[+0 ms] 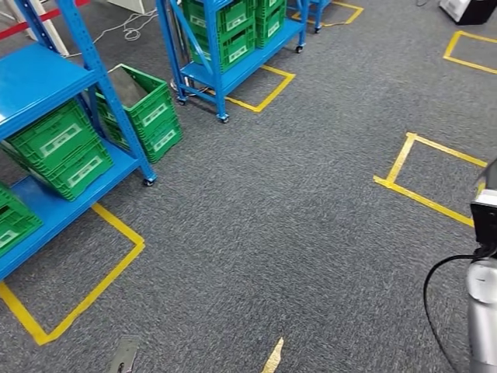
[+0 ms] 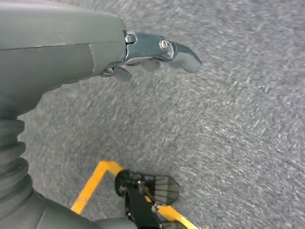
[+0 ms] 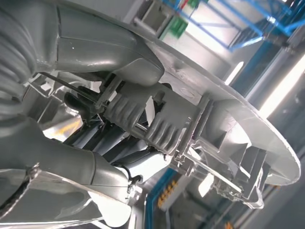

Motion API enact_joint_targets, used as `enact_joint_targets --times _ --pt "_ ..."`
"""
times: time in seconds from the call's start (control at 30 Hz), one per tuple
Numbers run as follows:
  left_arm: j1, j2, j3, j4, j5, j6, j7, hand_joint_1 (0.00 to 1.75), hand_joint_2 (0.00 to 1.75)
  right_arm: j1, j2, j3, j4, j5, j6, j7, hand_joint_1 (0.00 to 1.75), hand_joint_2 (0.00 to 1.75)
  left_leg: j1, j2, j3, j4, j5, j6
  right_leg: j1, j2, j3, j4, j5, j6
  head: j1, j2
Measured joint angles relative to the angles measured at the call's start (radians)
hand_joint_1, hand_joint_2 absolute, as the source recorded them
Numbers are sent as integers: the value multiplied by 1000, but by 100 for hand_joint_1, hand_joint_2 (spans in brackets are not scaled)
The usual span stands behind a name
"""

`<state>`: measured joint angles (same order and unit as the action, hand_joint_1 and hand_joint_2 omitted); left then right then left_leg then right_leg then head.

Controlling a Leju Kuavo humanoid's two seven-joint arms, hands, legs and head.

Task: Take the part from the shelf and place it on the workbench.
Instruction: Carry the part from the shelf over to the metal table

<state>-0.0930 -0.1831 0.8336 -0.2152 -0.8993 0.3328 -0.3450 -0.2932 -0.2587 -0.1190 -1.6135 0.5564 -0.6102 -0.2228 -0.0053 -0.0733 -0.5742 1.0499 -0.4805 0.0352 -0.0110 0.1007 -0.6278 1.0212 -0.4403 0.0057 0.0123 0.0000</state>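
gripped a grey moulded part (image 3: 201, 119) in right hand (image 3: 144, 114), left hand (image 2: 158, 52) empty, beyond blue shelf (image 1: 41, 85); could slip while walking.

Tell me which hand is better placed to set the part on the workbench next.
Right. The right hand already grips the grey part, while the left hand hangs over carpet, holding nothing.

Green crates (image 1: 61, 148), blue shelf (image 1: 35, 78)

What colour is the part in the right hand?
Light grey, glossy moulded part, gripped by the right hand; best seen in the right wrist view.
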Motion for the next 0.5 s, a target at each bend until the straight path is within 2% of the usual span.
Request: enact_joint_targets --times 0.03,0.1,0.13,0.17,0.23,0.27,0.3,0.33,0.37,0.4,0.43,0.47,0.5 --pt "0 1 0 0 0 0 0 0 175 -1 0 -2 -1 0 2 0 175 175 -1 -5 5 -14 -3 2 -3 10 -5 0 4 6 -1 0" --pt "-2 0 0 0 0 -1 1 0 175 -2 -3 -4 -2 -1 4 0 175 175 0 15 9 -30 0 2 -6 29 -13 -3 11 19 -3 0" --pt "-2 0 1 0 0 0 1 0 175 -2 -5 -6 -3 -1 4 1 175 175 1 27 13 -41 6 2 -5 21 -20 1 8 24 -2 0" --pt "-3 0 1 0 0 0 1 0 175 -4 -7 -7 -3 -1 5 1 175 175 3 40 16 -52 12 4 -2 0 -33 21 -7 28 1 0" --pt "-3 -1 1 0 -1 0 2 0 175 -8 -9 -9 -4 -2 6 0 175 175 2 66 19 -63 20 8 1 -60 -85 124 -64 34 6 0" --pt "-2 -1 2 0 -1 -1 2 0 175 -10 -9 -10 -4 -2 7 0 175 175 1 78 18 -63 20 9 -1 -80 -114 190 -93 38 9 0" --pt "-1 -1 2 0 -1 -1 2 0 175 -10 -9 -9 -4 -1 7 -1 175 175 0 91 18 -62 19 9 -3 -90 -136 239 -109 41 9 0" --pt "-1 -1 2 0 -1 -1 2 0 175 -9 -9 -9 -4 0 8 -1 175 175 -1 103 18 -61 18 8 -6 -95 -141 256 -106 45 9 0" --pt "-1 -1 2 0 -2 -1 2 0 175 -9 -10 -10 -4 1 8 -1 175 175 0 115 18 -61 16 7 -9 -101 -125 231 -87 48 9 0" --pt "-2 -1 2 0 -2 -1 2 0 175 -9 -10 -10 -4 2 9 0 175 175 0 126 19 -59 14 4 -12 -111 -90 169 -55 51 9 0" --pt "-3 0 2 0 -3 -1 2 0 175 -10 -11 -10 -4 3 9 1 175 175 0 135 20 -57 11 0 -12 -133 -51 97 -32 53 10 0" --pt "-4 0 2 0 -3 -1 2 0 175 -11 -12 -11 -4 4 10 1 175 175 -3 143 20 -53 7 -5 -11 -150 -16 38 -16 50 10 0" --pt "-5 1 2 0 -3 -1 2 0 175 -11 -13 -11 -5 5 10 1 175 175 -6 150 20 -50 4 -10 -9 -162 5 1 -10 43 10 0"
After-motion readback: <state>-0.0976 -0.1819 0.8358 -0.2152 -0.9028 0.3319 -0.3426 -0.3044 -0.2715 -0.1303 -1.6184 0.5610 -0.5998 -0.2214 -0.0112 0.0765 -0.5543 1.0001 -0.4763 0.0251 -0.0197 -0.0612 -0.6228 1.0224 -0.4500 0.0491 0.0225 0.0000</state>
